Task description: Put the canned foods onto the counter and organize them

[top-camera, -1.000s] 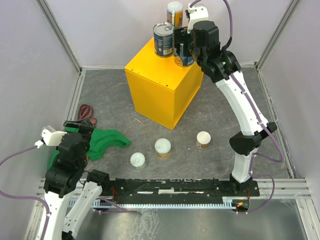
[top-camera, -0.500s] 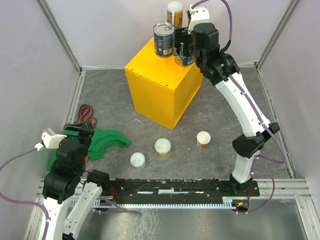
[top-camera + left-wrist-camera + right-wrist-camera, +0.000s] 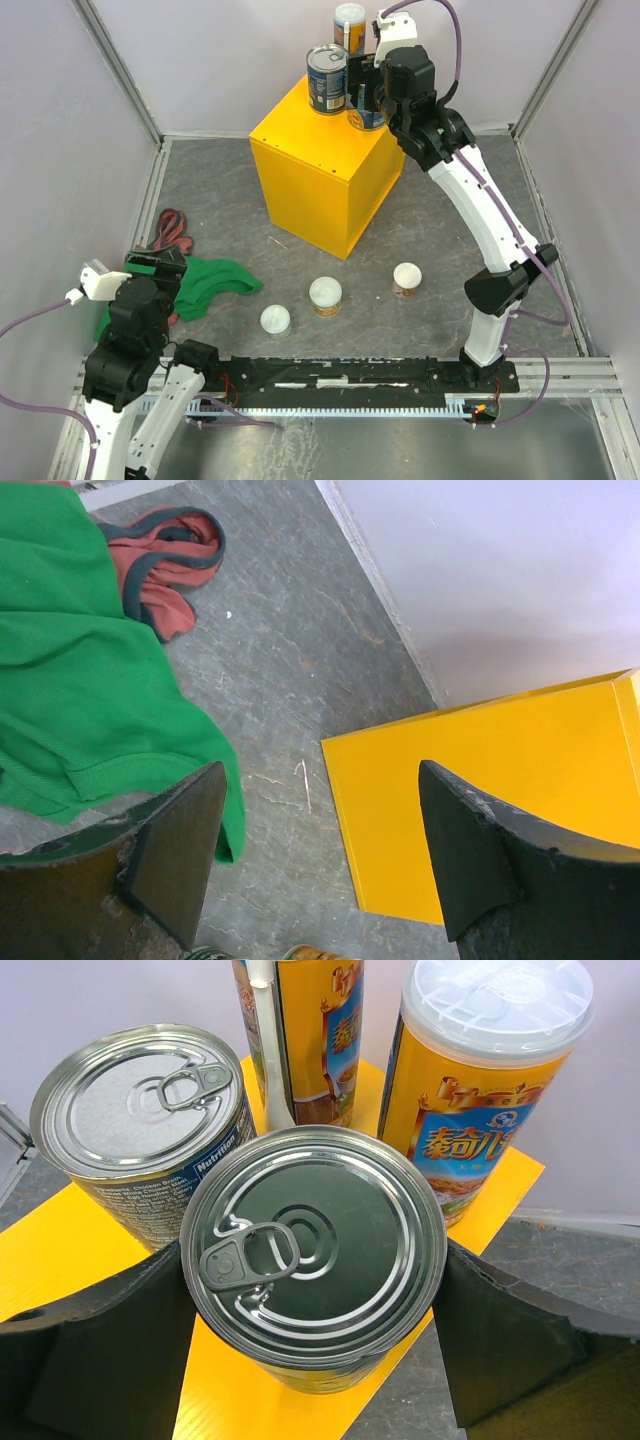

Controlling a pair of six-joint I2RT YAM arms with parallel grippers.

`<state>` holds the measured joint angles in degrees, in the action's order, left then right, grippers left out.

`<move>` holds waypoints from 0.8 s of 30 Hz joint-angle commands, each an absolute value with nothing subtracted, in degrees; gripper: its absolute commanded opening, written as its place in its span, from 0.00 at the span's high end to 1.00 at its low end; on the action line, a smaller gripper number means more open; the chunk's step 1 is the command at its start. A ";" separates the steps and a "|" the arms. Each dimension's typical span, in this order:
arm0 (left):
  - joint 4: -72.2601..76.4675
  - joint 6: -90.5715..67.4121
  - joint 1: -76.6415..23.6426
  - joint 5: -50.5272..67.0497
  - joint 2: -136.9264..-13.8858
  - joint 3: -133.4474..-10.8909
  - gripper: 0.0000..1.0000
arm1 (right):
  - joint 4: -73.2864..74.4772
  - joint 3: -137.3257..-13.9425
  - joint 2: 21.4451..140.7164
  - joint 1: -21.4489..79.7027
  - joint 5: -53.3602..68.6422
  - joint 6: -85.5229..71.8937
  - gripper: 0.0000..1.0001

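Top view: counter (image 3: 325, 170) far centre, open tabletop (image 3: 450, 220) around it; three short cans (image 3: 275, 319) (image 3: 325, 294) (image 3: 407, 276) rowed near. Left arm (image 3: 130, 330) slightly nearer than half-second ago; cans unmoved.
Left wrist: left jaws apart, empty, above green cloth (image 3: 80, 700).
Right wrist: right jaws clamped on silver-topped can (image 3: 320, 1250) at counter's corner edge, orange cans (image 3: 480, 1110) (image 3: 310, 1030) behind.

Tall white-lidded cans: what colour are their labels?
Orange-yellow with blue print on each tall can; clearest in the right wrist view.
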<state>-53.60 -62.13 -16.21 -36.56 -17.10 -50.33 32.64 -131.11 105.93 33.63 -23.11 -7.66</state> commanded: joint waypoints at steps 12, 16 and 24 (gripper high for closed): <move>-51.90 -57.17 -16.41 -41.05 -15.65 -51.76 0.16 | 33.58 -137.77 110.58 33.64 -24.90 -6.53 0.59; -51.24 -56.54 -16.44 -41.37 -15.88 -51.84 0.16 | 33.77 -136.27 109.24 33.57 -26.03 -5.96 0.59; -50.69 -56.30 -16.47 -40.56 -16.52 -51.70 0.16 | 33.46 -133.52 106.58 33.57 -27.53 -4.98 0.59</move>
